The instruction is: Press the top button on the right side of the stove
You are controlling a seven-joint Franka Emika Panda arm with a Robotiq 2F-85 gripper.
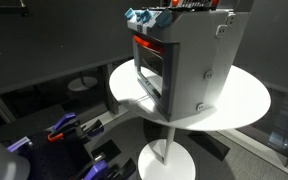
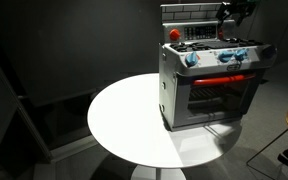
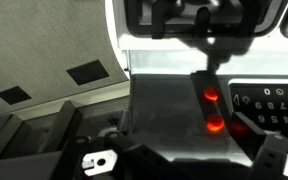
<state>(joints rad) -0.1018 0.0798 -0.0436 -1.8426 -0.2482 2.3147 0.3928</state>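
The stove (image 2: 210, 92) stands on the round white table (image 2: 124, 118); the gripper (image 2: 234, 12) hangs above its top; open or closed, the claw's state cannot be told.

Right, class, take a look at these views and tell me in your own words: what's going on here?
A robot arm is working on a grey toy stove that stands on a round white table. In the wrist view its tool, fingers seemingly closed, points at the stove's surface just beside two glowing red lights. Whether the tip already touches anything cannot be told.
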